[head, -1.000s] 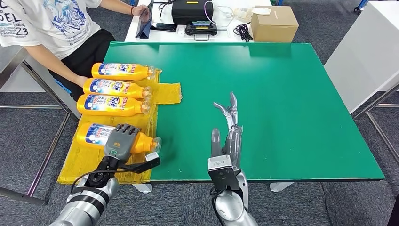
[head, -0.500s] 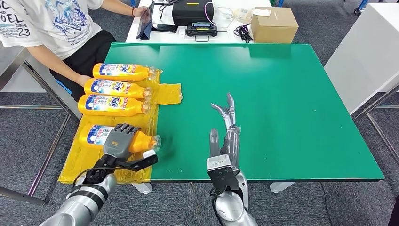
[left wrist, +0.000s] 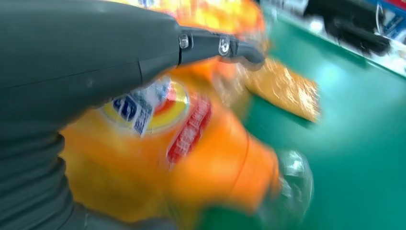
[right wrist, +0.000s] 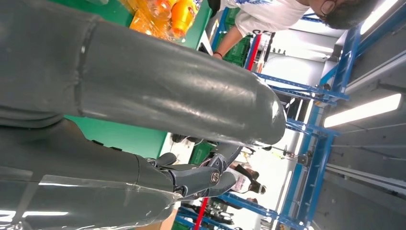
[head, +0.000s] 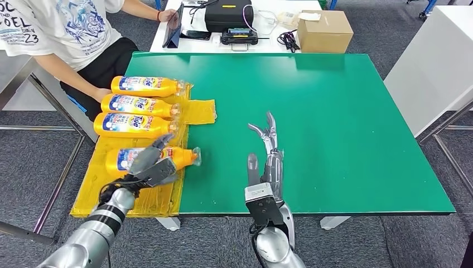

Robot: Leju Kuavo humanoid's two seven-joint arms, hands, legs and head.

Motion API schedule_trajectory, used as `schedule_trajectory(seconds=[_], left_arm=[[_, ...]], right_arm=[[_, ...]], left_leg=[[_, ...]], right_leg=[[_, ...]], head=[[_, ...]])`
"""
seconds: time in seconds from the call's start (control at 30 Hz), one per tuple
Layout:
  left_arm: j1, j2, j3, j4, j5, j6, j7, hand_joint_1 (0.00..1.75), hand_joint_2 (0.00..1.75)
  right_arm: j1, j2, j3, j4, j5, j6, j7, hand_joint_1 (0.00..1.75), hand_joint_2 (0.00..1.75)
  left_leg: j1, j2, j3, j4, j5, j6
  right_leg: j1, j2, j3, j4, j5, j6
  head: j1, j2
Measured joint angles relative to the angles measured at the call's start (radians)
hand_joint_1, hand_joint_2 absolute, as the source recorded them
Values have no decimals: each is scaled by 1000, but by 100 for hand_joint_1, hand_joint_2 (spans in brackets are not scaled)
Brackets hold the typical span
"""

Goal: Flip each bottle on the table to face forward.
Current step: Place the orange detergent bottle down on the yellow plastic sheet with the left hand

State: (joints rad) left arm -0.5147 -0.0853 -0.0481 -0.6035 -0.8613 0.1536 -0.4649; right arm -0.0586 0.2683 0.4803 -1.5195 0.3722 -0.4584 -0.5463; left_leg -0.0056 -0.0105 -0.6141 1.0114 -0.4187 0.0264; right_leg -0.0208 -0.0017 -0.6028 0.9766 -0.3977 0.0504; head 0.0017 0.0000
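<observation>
The nearest bottle [head: 159,157] lies on the yellow sheet [head: 106,192], being released mid-body by the left hand [head: 151,163]. It is judged rigid, slick and weighty. The right hand [head: 269,152] is held open, empty.

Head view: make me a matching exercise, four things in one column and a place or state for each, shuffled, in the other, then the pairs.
Things:
1. left hand
2. right hand
3. cardboard box
4. yellow mat

Places or states:
A. on the white table beyond the green one
B. on the nearest bottle
C. fingers apart over bare green table, holding nothing
D. lying under the row of bottles

Pairs: 1-B, 2-C, 3-A, 4-D
</observation>
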Motion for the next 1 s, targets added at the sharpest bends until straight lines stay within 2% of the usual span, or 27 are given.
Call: schedule_trajectory(seconds=[0.1,0.3,0.43,0.6,0.7,0.77,0.9,1.0], left_arm=[[22,-11,3,-23,82,-79,-42,0,0],[37,-20,12,-44,127,-129,-63,0,0],[57,-19,28,-74,271,-283,-90,0,0],[90,-17,35,-120,411,-390,-99,0,0],[113,-18,37,-157,504,-376,-105,0,0],[130,-28,46,-194,580,-315,-111,0,0],[164,-77,86,-310,710,-67,-167,0,175],[196,-110,100,-427,750,87,-210,0,175]], right_arm=[[-1,2,-2,9,-2,3,-2,0,0],[-1,4,-6,23,-3,5,-4,0,0],[-6,5,-6,35,-10,11,-9,0,0],[-13,5,-6,51,-21,12,-16,0,0],[-16,5,-6,61,-23,12,-18,0,0],[-17,6,-6,66,-22,9,-18,0,0],[-15,10,-4,74,-11,-17,-16,0,175],[-9,10,-3,75,-8,-54,-23,0,175]], left_leg=[[0,0,0,0,0,0],[0,1,0,0,0,0],[1,0,-1,0,0,0],[0,0,-1,0,0,0],[0,0,-2,0,0,0],[0,0,-3,0,0,0],[0,0,-5,0,0,0],[0,0,-6,0,0,0]], right_leg=[[0,0,0,0,0,0],[0,0,-1,0,0,0],[1,0,-1,0,0,0],[0,0,-1,0,0,0],[0,0,-3,0,0,0],[0,0,-4,0,0,0],[0,0,-6,0,0,0],[0,0,-6,0,0,0]], head=[[0,0],[0,0],[0,0],[0,0],[0,0],[0,0],[0,0],[0,0]])
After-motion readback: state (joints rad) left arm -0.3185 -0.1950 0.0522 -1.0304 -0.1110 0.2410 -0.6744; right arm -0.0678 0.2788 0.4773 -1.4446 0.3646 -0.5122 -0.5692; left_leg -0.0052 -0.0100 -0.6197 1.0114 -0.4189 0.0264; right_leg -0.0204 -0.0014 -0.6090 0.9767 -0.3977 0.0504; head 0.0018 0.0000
